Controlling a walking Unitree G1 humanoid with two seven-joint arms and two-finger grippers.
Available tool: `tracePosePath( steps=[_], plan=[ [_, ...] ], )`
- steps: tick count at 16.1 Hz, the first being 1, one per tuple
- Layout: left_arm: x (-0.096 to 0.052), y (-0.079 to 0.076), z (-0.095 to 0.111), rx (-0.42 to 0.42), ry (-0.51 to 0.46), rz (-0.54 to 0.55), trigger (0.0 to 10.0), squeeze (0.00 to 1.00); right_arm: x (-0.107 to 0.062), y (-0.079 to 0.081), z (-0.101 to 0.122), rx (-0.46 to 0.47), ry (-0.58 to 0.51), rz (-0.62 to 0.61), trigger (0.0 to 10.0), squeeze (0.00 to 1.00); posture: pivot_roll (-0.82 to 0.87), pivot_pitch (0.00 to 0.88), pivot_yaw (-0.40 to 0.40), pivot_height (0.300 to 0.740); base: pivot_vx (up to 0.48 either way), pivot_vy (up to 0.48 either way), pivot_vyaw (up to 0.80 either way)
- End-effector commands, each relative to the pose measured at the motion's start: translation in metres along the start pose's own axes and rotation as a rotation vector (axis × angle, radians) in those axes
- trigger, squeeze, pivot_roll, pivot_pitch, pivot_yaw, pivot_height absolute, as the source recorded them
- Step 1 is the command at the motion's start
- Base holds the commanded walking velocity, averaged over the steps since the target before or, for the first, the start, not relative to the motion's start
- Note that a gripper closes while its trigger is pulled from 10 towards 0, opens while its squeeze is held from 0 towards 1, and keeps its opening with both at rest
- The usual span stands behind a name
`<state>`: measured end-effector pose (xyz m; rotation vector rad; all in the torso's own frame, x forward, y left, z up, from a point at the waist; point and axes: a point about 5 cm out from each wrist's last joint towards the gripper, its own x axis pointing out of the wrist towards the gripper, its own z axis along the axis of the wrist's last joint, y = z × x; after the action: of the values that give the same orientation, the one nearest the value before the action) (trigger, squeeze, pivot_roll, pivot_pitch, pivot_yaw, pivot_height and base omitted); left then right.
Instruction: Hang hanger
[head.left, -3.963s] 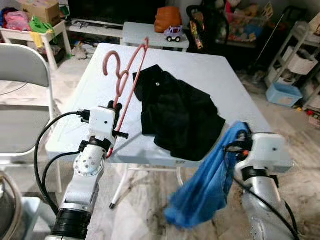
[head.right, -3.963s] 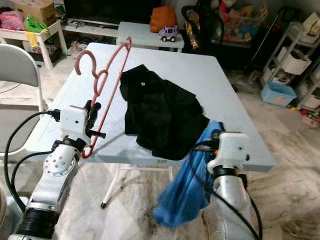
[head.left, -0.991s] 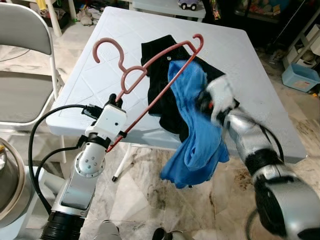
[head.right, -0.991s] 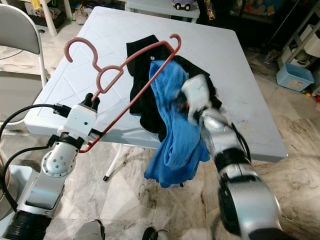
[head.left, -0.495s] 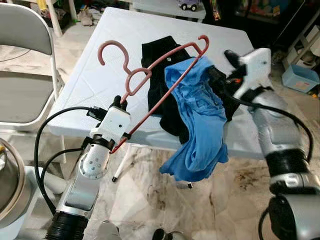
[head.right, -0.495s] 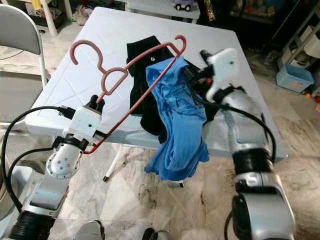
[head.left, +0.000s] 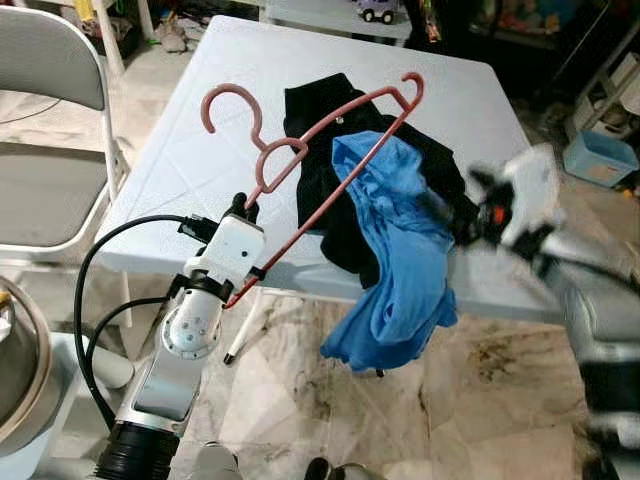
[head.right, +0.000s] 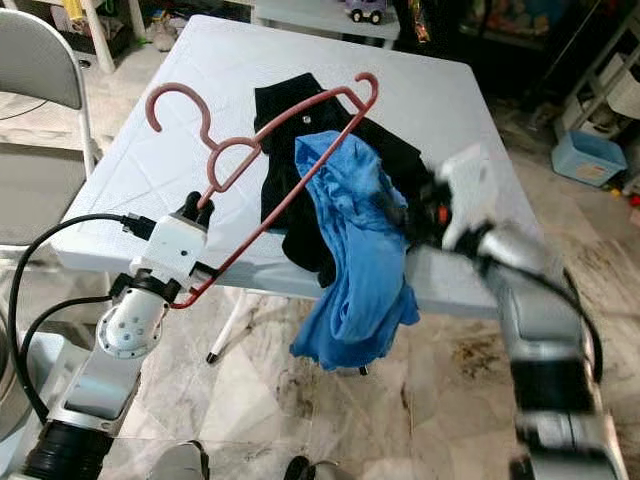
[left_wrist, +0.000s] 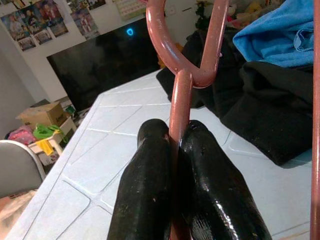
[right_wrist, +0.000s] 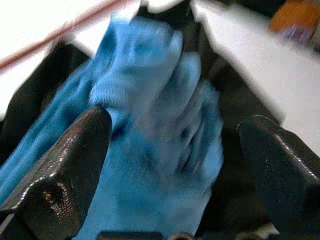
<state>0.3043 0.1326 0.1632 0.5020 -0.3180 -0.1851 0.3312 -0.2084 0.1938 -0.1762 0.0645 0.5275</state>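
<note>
My left gripper (head.left: 245, 208) is shut on the stem of a pink hanger (head.left: 330, 130), held up over the near edge of the white table (head.left: 190, 170). The stem (left_wrist: 179, 115) shows pinched between the two black fingers (left_wrist: 150, 190). A blue cloth (head.left: 400, 250) lies behind the hanger's arm and hangs below the table edge. My right gripper (head.left: 452, 205), blurred, stands open just right of the cloth, whose folds (right_wrist: 165, 125) lie ahead of its wide-apart fingers (right_wrist: 55, 170). A black garment (head.left: 325, 120) lies on the table behind.
A grey folding chair (head.left: 50, 130) stands at the left of the table. A blue bin (head.left: 600, 155) and shelves are at the far right. A toy car (head.left: 378, 10) sits on a low table behind. Marble floor lies below.
The right gripper has let go of the blue cloth and is now just to the right of it. The cloth stays draped on the black garment. The left gripper and hanger sank slightly.
</note>
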Motion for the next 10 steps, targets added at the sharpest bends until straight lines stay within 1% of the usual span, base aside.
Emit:
tracePosePath(
  steps=[1, 3, 4, 5, 6, 7, 8, 9, 10],
  plan=[
    [0.0, -0.006, 0.0, -0.012, -0.002, -0.028, 10.0, 0.0, -0.007, 0.003, -0.006, 0.014, 0.051, 0.026, 10.0, 1.0, 0.27, 0.105, -0.161, 0.74, 0.0, 0.0, 0.0],
    [0.0, -0.007, 0.0, -0.012, -0.005, -0.037, 10.0, 0.0, -0.013, 0.012, -0.016, 0.038, 0.112, 0.056, 10.0, 1.0, 0.27, 0.105, -0.158, 0.74, 0.0, 0.0, 0.0],
    [0.0, -0.006, -0.001, -0.012, -0.004, -0.037, 10.0, 0.0, -0.014, 0.014, -0.017, 0.046, 0.115, 0.055, 10.0, 1.0, 0.27, 0.105, -0.156, 0.74, 0.0, 0.0, 0.0],
    [0.001, -0.006, 0.0, -0.011, -0.006, -0.037, 10.0, 0.0, -0.016, 0.014, -0.021, 0.074, 0.132, 0.026, 10.0, 1.0, 0.27, 0.105, -0.16, 0.74, 0.0, 0.0, 0.0],
    [0.001, -0.006, -0.001, -0.01, -0.006, -0.037, 10.0, 0.0, -0.017, 0.017, -0.024, 0.1, 0.133, 0.021, 10.0, 1.0, 0.27, 0.104, -0.16, 0.74, 0.0, 0.0, 0.0],
    [0.001, -0.006, -0.001, -0.011, -0.005, -0.036, 10.0, 0.0, -0.018, 0.018, -0.025, 0.109, 0.134, 0.025, 10.0, 0.96, 0.27, 0.104, -0.16, 0.74, 0.0, 0.0, 0.0],
    [0.0, -0.006, -0.001, -0.013, -0.005, -0.035, 10.0, 0.0, -0.018, 0.03, -0.032, 0.17, 0.148, 0.036, 10.0, 0.0, 0.27, 0.102, -0.159, 0.74, 0.0, 0.0, 0.0],
    [0.0, -0.006, -0.001, -0.013, -0.005, -0.035, 10.0, 0.0, -0.018, 0.033, -0.033, 0.182, 0.15, 0.042, 10.0, 0.0, 0.27, 0.102, -0.159, 0.74, 0.0, 0.0, 0.0],
    [0.0, -0.006, 0.0, -0.014, -0.006, -0.035, 10.0, 0.0, -0.019, 0.043, -0.041, 0.21, 0.168, 0.059, 10.0, 0.0, 0.28, 0.103, -0.156, 0.74, 0.0, 0.0, 0.0]
  ],
)
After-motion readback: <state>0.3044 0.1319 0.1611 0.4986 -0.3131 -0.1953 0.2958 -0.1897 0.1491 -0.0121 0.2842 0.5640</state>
